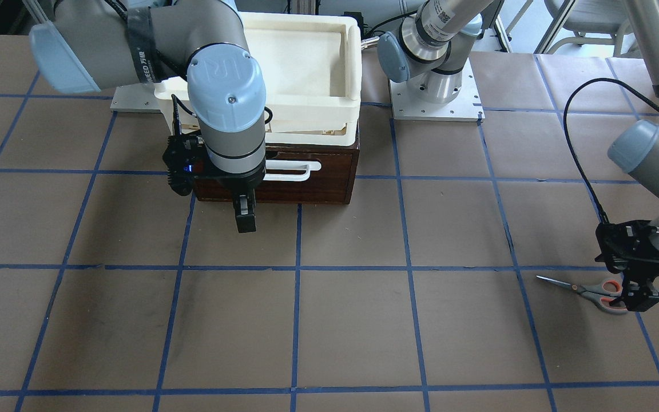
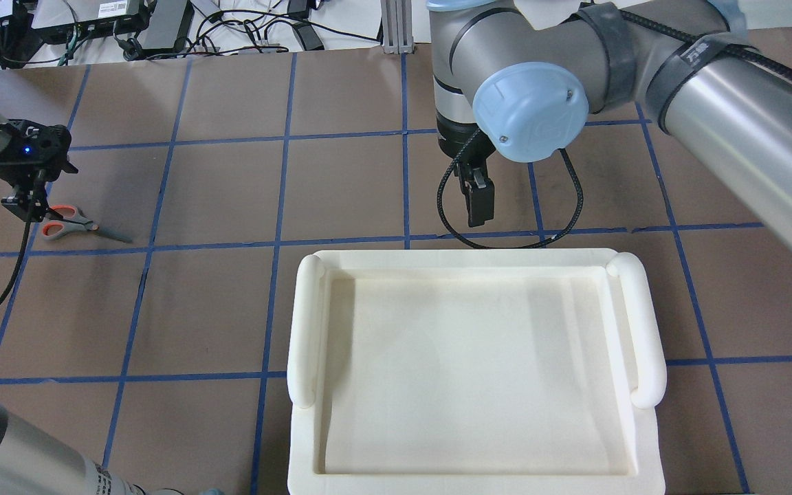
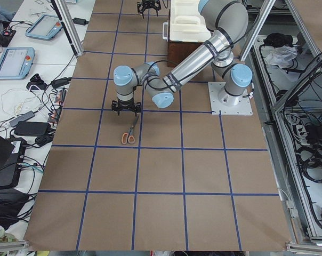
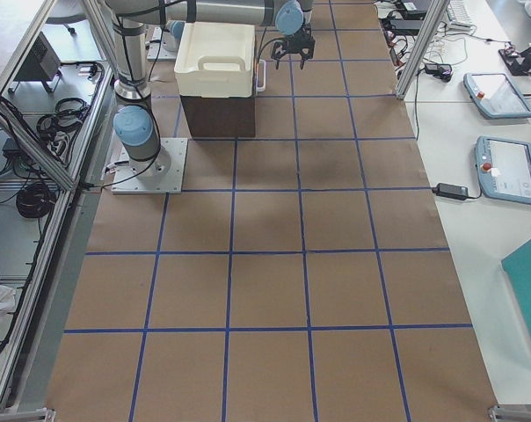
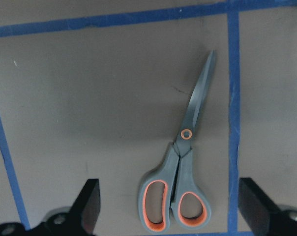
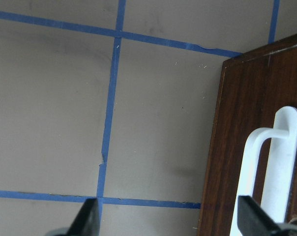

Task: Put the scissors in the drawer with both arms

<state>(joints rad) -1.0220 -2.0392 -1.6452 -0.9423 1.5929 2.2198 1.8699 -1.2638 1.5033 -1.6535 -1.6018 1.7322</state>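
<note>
The scissors [image 1: 595,292] lie flat on the table, blades closed; they also show in the overhead view [image 2: 69,223]. My left gripper [image 1: 638,296] hovers just above their handles, open and empty. In the left wrist view the scissors [image 5: 180,167] lie between its spread fingers [image 5: 89,204], handles nearest the camera. The dark brown drawer [image 1: 318,186] with a white bar handle [image 1: 292,170] looks shut. My right gripper [image 1: 243,220] hangs just in front of its left part, open and empty. In the right wrist view the handle [image 6: 274,167] is at the right.
A cream-white foam tray [image 1: 352,68] sits on top of the drawer cabinet and hides it in the overhead view [image 2: 471,258]. Blue tape lines grid the brown table. The left arm's base plate [image 1: 435,100] stands beside the cabinet.
</note>
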